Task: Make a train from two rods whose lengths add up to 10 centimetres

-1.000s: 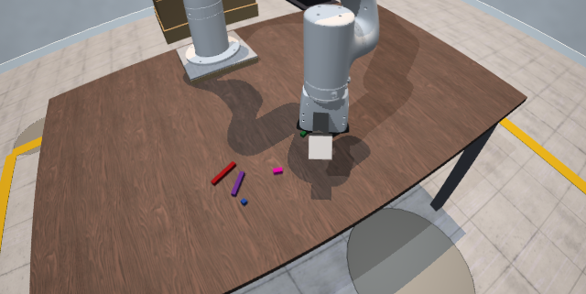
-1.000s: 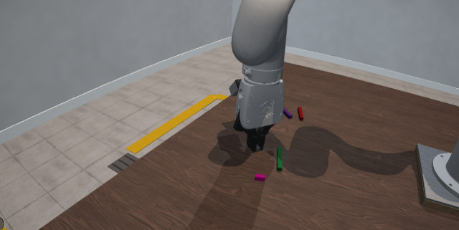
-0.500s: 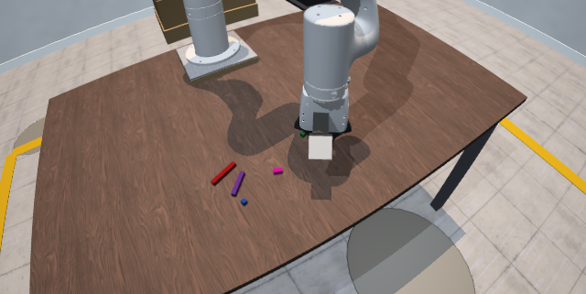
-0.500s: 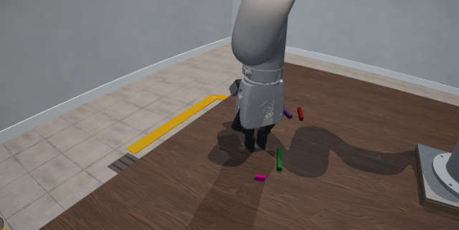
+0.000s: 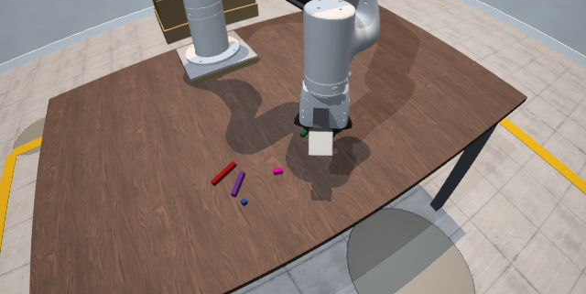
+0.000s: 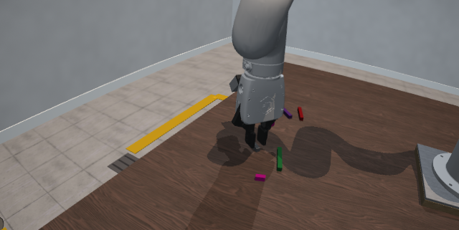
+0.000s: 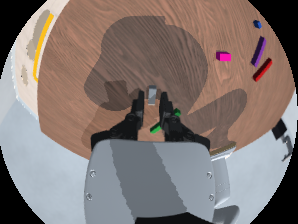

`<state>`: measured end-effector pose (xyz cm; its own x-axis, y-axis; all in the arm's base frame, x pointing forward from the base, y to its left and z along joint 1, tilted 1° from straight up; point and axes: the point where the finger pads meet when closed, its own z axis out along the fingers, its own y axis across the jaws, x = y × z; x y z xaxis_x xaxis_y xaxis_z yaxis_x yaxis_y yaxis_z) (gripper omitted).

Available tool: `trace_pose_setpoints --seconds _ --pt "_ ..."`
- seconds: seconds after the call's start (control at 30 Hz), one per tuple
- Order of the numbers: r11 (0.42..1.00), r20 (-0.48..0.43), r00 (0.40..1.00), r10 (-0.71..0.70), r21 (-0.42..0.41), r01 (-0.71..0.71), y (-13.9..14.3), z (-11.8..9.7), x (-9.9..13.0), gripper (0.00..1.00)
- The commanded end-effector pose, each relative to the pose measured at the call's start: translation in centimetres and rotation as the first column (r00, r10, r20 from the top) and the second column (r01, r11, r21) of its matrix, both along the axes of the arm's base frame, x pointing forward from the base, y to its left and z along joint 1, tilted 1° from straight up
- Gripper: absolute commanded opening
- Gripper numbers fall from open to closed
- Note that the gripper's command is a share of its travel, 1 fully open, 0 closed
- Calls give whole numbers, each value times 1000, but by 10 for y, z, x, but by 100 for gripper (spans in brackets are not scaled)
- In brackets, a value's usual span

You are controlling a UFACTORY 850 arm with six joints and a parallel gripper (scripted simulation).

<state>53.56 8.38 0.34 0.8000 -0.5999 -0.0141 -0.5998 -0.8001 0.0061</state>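
Note:
My gripper stands low over the table with its fingers slightly apart. A small grey rod lies on the table between the fingertips, not clamped; it also shows in the exterior view. A green rod lies flat just beside the gripper, mostly hidden under the wrist in the top view. A magenta rod lies near the green rod's end, off to one side. Another magenta rod lies apart, towards the red and purple rods.
A red rod, a purple rod and a blue rod lie together left of the gripper in the top view. The arm's base stands at the back of the table. The table's front edge is near.

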Motion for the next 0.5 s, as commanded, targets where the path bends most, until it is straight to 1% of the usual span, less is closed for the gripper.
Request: trace_pose_setpoints --seconds 0.0,0.23,0.3,0.47 --pt "1000 2 1000 0 0 0 0 17 1 24" --pt "1000 2 1000 0 0 0 0 55 2 24" --pt "1000 2 1000 0 0 0 0 55 2 24" --pt "1000 2 1000 0 0 0 0 74 2 24"
